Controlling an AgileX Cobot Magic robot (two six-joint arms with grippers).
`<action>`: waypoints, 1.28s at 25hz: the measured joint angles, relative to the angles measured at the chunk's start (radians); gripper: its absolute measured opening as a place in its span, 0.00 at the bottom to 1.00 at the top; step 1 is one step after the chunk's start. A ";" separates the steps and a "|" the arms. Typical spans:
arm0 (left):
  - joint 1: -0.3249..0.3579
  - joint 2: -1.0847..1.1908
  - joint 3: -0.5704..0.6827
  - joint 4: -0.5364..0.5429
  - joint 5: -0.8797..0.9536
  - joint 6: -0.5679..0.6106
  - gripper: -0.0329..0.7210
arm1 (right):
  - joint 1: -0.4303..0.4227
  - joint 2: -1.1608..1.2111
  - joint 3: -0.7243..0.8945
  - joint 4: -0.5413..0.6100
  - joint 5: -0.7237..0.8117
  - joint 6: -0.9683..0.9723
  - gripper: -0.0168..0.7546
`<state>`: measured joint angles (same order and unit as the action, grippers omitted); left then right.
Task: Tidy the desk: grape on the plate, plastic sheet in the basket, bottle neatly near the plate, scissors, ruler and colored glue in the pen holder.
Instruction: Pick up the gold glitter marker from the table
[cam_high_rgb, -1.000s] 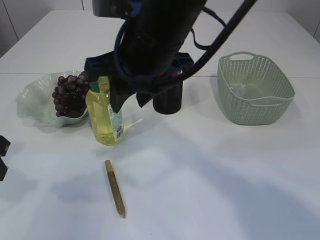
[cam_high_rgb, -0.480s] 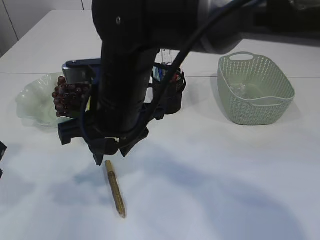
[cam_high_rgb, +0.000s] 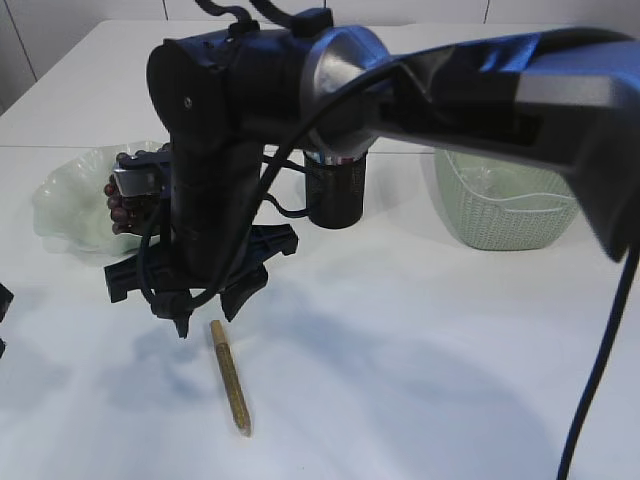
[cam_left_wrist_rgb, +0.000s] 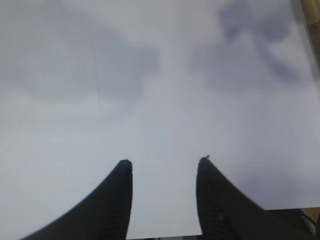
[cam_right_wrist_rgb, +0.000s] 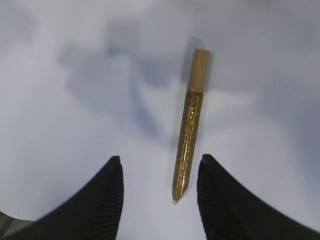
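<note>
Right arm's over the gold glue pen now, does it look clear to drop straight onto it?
Probably yes. The right gripper is open, and the glue pen lies alone on bare table, its tip between the fingers, nothing touching it.

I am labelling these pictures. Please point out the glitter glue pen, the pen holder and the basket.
glitter glue pen (cam_right_wrist_rgb: 189, 134): right wrist view, middle of barrel.
pen holder (cam_high_rgb: 336, 200): exterior view, front wall.
basket (cam_high_rgb: 500, 222): exterior view, front wall.
</note>
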<state>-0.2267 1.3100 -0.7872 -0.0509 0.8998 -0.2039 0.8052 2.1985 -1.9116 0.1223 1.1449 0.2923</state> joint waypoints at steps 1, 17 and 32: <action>0.000 0.000 0.000 0.000 0.000 0.000 0.45 | 0.000 0.020 -0.020 -0.004 0.010 0.001 0.52; 0.000 0.000 0.000 0.000 -0.012 0.000 0.45 | 0.000 0.192 -0.122 -0.057 0.072 0.024 0.52; 0.000 0.000 0.000 0.000 -0.027 0.000 0.45 | 0.000 0.225 -0.128 -0.078 0.072 0.062 0.52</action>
<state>-0.2267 1.3100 -0.7872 -0.0509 0.8728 -0.2039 0.8052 2.4236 -2.0400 0.0441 1.2171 0.3542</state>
